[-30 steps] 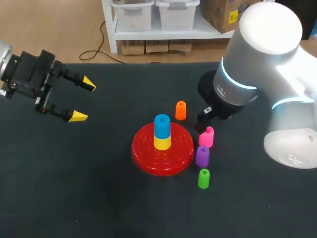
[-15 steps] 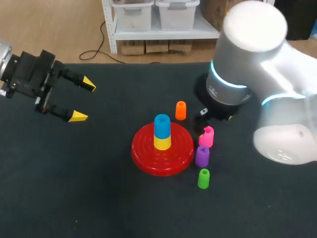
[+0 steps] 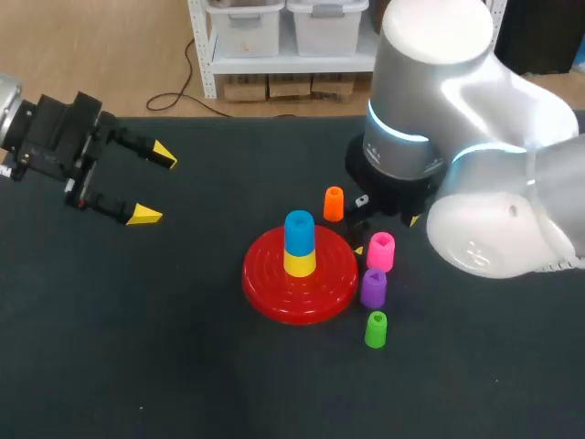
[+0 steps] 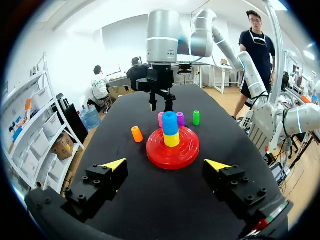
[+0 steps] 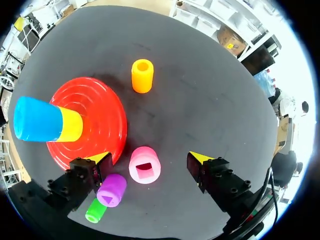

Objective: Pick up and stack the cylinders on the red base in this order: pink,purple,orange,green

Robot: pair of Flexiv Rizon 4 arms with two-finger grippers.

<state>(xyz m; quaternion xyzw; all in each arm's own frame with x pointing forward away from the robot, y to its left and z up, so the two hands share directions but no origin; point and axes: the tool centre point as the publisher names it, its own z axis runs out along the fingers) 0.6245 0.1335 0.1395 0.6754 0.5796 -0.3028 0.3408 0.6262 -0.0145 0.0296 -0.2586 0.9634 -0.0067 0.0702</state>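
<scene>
Just right of the red base (image 3: 271, 294), the pink cylinder (image 3: 381, 251) stands upright on the table (image 3: 183, 366). Its long axis is vertical and its hollow end, with a squarish socket, faces up toward the right wrist camera. It is apart from the base rim and from its neighbours.

The right gripper (image 5: 150, 159) hangs over it with its 2 fingers spread wide, 1 on each side and neither touching. This placement reads as a straddle before a pinch, sensible since pink is 1st in the stacking order. How far down the fingers reach along its side cannot be told.

The purple cylinder (image 3: 372, 287) stands upright just near of pink, and the green cylinder (image 3: 376, 329) nearer again. The orange cylinder (image 3: 334, 204) stands on the far side, beside the base's far-right rim. All 4 have vertical axes, so each can be taken from above.

On the base's centre a yellow cylinder (image 3: 299, 262) carries a blue cylinder (image 3: 299, 230), so pink would probably have to seat on the blue top.

The left gripper (image 3: 154, 186) holds nothing, its fingers wide, well to the far left and away from the base, probably to leave the right arm room.
</scene>
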